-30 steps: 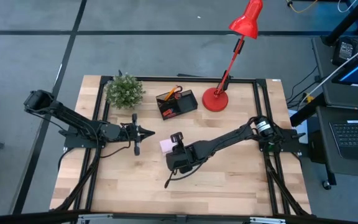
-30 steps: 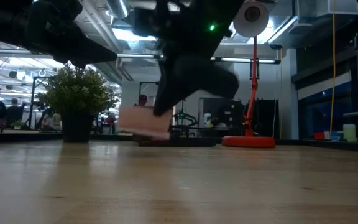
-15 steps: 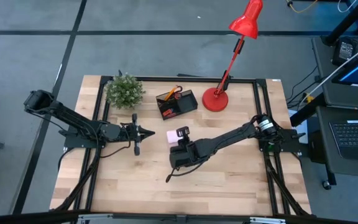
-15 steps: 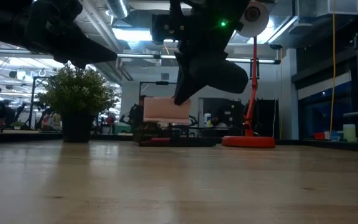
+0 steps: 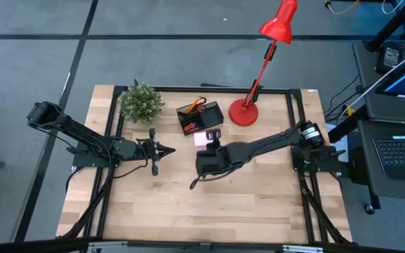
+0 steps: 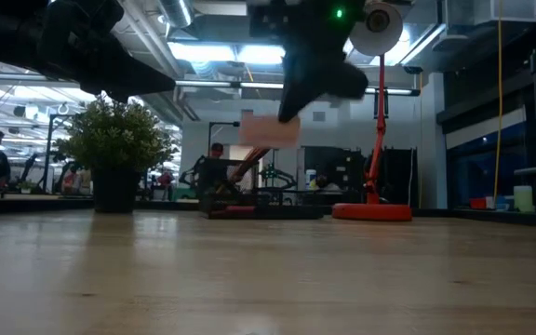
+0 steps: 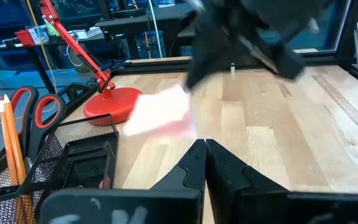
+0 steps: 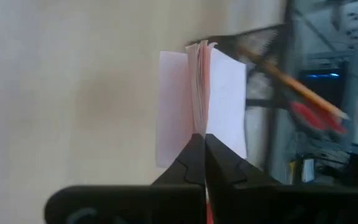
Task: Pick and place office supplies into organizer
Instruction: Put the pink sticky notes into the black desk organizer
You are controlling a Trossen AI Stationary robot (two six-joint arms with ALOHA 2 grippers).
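Note:
My right gripper (image 5: pixel 211 141) is shut on the pink-and-white note pad (image 5: pixel 204 138) and holds it in the air just on the near side of the organizer (image 5: pixel 216 111). The organizer is a black mesh box that holds red-handled scissors (image 5: pixel 197 104) and orange pencils (image 7: pixel 6 140). In the low view the pad (image 6: pixel 270 130) floats well above the tabletop. My left gripper (image 5: pixel 167 149) waits shut left of the pad, above the wood, and touches nothing. My right gripper pinches the note pad by one edge (image 8: pixel 199 127) between its two fingers, with only some of the sheets in the hold. The free sheets fan apart beyond the fingertips. The fingers slant down from the table's right side. The pad is lifted clear of the table.
A red desk lamp stands with its round base (image 5: pixel 243 112) right of the organizer. A small green potted plant (image 5: pixel 140 102) sits at the far left. Bare wood (image 5: pixel 209 204) spreads over the near half of the table.
My right gripper has carried the note pad up and toward the table's far edge, closing in on the organizer. The pad has risen from just above the tabletop to well above it. My left arm has kept still.

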